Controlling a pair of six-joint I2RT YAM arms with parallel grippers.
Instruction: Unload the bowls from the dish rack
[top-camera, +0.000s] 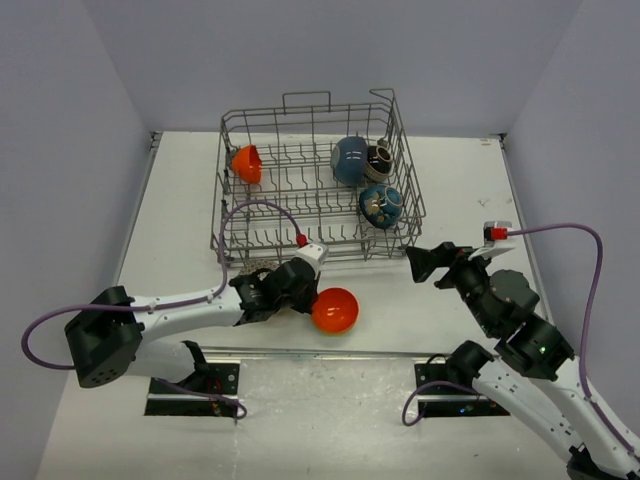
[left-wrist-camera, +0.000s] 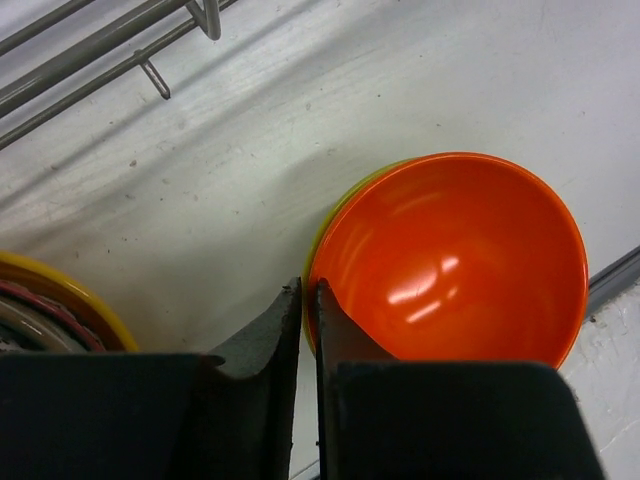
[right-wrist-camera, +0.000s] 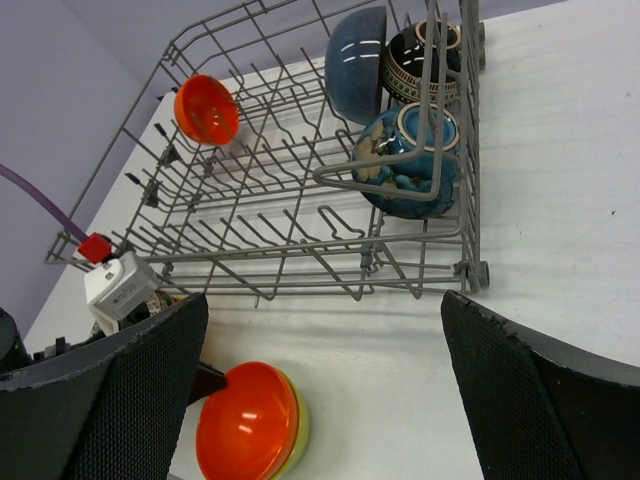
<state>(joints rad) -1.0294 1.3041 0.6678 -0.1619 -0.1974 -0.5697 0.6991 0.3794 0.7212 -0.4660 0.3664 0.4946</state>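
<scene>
The grey wire dish rack (top-camera: 236, 232) stands at the table's back middle. It holds an orange bowl (top-camera: 245, 163) at its left, and at its right a blue bowl (top-camera: 349, 159), a black-and-cream bowl (top-camera: 379, 160) and a dark teal patterned bowl (top-camera: 381, 206). My left gripper (top-camera: 312, 299) is in front of the rack, shut on the rim of a red bowl (left-wrist-camera: 450, 260). That bowl sits nested in a yellow-green bowl (right-wrist-camera: 300, 430) on the table. My right gripper (top-camera: 430, 262) is wide open and empty, right of the rack's front corner.
A yellow-rimmed stack of bowls (left-wrist-camera: 60, 305) sits on the table just left of my left gripper, mostly hidden under the arm. A metal strip (top-camera: 300, 352) runs along the table close in front of the red bowl. Purple cables loop over both arms.
</scene>
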